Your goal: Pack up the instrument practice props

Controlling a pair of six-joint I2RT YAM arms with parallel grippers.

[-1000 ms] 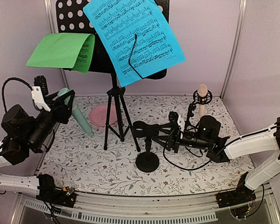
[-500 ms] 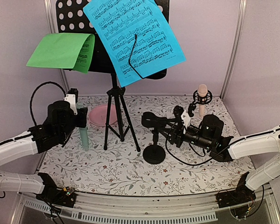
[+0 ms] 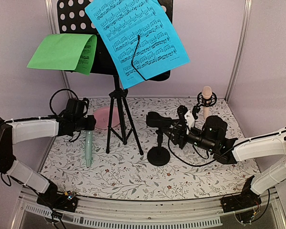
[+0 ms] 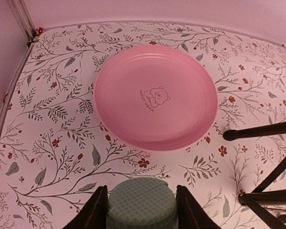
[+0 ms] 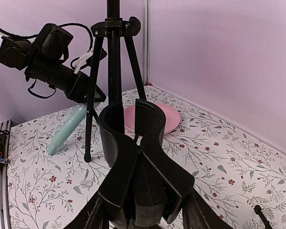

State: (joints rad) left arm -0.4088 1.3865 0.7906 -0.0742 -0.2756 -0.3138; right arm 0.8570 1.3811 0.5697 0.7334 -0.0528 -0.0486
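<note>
My left gripper (image 3: 87, 125) is shut on the head of the mint-green microphone (image 3: 88, 149), whose handle slants down toward the near side; in the left wrist view the head (image 4: 141, 202) sits between my fingers, just short of the pink plate (image 4: 155, 95). My right gripper (image 3: 178, 134) is shut on the black microphone stand's clip (image 5: 133, 152); its round base (image 3: 158, 156) is at table level. The peach microphone (image 3: 207, 95) stands in its holder at the back right. The black perforated music desk (image 3: 74, 14) on its tripod (image 3: 119, 119) carries a blue sheet (image 3: 133, 38) and a green sheet (image 3: 62, 51).
The pink plate (image 3: 101, 117) lies left of the tripod legs, beside my left gripper. Lilac walls close in the left, back and right sides. The tripod legs (image 5: 93, 95) stand between my two grippers.
My left arm has swung in from the left edge toward the plate, bringing the mint-green microphone down and lower. My right gripper has shifted the black stand slightly right.
</note>
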